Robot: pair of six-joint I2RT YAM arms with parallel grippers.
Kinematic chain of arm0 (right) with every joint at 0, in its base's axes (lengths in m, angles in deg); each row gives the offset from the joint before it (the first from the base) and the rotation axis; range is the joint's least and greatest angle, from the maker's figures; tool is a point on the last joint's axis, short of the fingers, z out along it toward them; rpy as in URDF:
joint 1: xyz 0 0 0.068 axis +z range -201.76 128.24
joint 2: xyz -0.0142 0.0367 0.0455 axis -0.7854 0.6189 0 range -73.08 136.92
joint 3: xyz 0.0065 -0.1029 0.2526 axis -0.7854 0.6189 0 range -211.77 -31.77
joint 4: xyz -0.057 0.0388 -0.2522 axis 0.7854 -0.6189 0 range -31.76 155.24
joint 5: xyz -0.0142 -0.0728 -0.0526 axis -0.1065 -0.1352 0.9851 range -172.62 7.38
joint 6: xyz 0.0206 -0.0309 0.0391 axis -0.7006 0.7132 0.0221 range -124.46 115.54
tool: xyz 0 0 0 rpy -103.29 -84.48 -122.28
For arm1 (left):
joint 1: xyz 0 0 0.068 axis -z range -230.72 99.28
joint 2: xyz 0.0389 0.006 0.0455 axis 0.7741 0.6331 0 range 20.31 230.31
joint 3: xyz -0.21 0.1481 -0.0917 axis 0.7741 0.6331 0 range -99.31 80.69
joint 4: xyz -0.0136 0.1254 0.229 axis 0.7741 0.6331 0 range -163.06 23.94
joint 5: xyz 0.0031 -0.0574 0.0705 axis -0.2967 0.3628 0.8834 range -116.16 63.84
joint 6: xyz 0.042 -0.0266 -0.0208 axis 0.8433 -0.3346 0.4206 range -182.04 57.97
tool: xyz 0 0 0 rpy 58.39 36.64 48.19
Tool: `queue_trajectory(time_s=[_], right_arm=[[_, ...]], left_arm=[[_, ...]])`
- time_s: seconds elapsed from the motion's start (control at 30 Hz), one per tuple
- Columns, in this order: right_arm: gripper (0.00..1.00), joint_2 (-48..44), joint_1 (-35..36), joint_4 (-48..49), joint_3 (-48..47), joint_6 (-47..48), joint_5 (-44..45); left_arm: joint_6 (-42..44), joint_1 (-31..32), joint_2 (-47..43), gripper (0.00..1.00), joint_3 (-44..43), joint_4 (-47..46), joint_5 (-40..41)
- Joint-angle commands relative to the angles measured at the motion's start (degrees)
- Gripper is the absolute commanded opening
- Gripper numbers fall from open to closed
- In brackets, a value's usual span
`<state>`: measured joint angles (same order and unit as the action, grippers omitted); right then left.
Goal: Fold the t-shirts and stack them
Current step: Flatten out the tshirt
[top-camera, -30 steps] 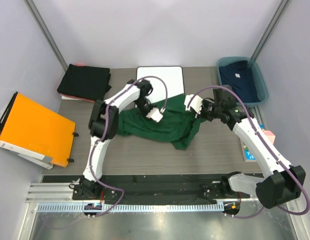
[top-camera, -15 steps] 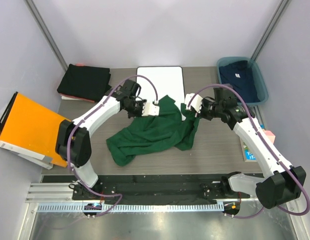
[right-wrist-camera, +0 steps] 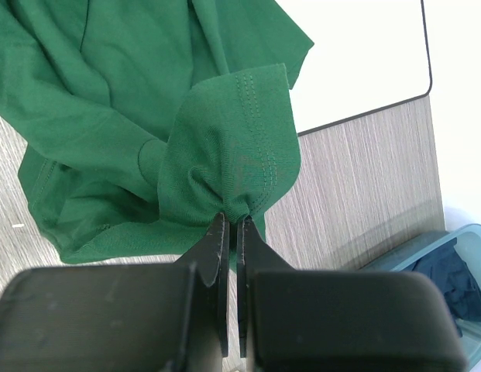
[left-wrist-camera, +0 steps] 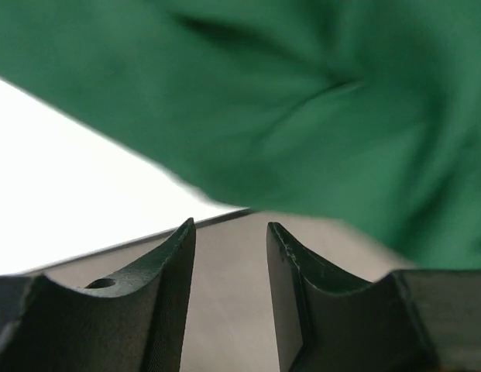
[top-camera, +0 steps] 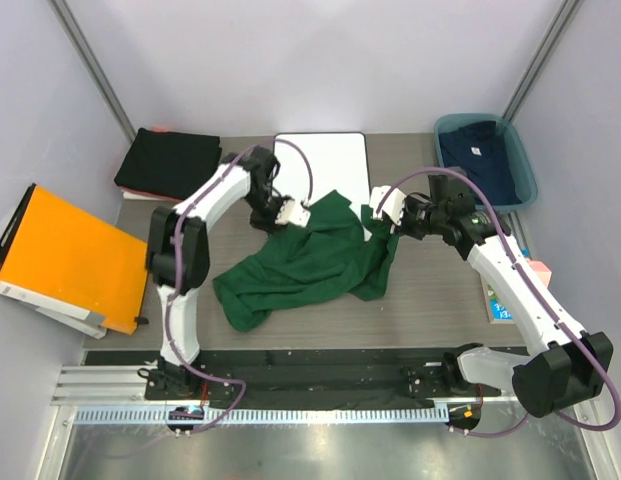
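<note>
A dark green t-shirt (top-camera: 310, 262) lies crumpled across the middle of the table, its top edge over the white board (top-camera: 325, 160). My left gripper (top-camera: 296, 213) sits at the shirt's upper left edge. In the left wrist view its jaws (left-wrist-camera: 231, 226) stand open with only bare table between them, and the green cloth (left-wrist-camera: 302, 116) is just ahead. My right gripper (top-camera: 382, 216) is shut on a bunched hem of the green shirt (right-wrist-camera: 232, 155), with the fingertips (right-wrist-camera: 231, 221) pinching the fold. Black folded t-shirts (top-camera: 170, 163) lie at the back left. A navy t-shirt (top-camera: 478, 158) lies in the bin.
A blue plastic bin (top-camera: 522, 170) stands at the back right. An orange folder (top-camera: 70, 255) leans off the table's left edge. The white board's corner (right-wrist-camera: 364, 54) shows past the held cloth. A small card (top-camera: 498, 305) lies by the right edge.
The left gripper carried the shirt's edge up and out, spreading the cloth, then let go and opened, drawing slightly left. The right gripper kept its hold and barely moved.
</note>
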<state>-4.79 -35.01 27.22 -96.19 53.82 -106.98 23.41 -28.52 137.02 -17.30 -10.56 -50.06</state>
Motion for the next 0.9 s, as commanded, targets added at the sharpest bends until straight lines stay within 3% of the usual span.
queue_trajectory(time_s=[0.0,0.07,0.17,0.53,0.87], right_arm=[[0.01,-1.5,-0.2,2.8,0.3,-0.6,-0.5],[0.01,-1.6,-0.2,2.8,0.2,-1.1,-0.3],[0.01,-1.8,-0.2,2.8,0.2,-1.8,0.2],[0.01,-1.4,-0.2,3.0,0.2,-2.3,1.5],[0.01,0.2,-0.1,3.1,-1.3,-3.1,0.8]], left_arm=[[15.6,-1.2,13.3,0.43,-28.3,31.7,-4.4],[15.9,-0.8,15.6,0.44,-31.5,32.7,-4.2],[22.4,-0.5,13.9,0.46,-26.5,32.6,-2.2],[21.2,1.8,6.3,0.53,-14.8,32.6,-3.2],[18.1,1.9,8.3,0.53,-10.4,29.4,-0.3]])
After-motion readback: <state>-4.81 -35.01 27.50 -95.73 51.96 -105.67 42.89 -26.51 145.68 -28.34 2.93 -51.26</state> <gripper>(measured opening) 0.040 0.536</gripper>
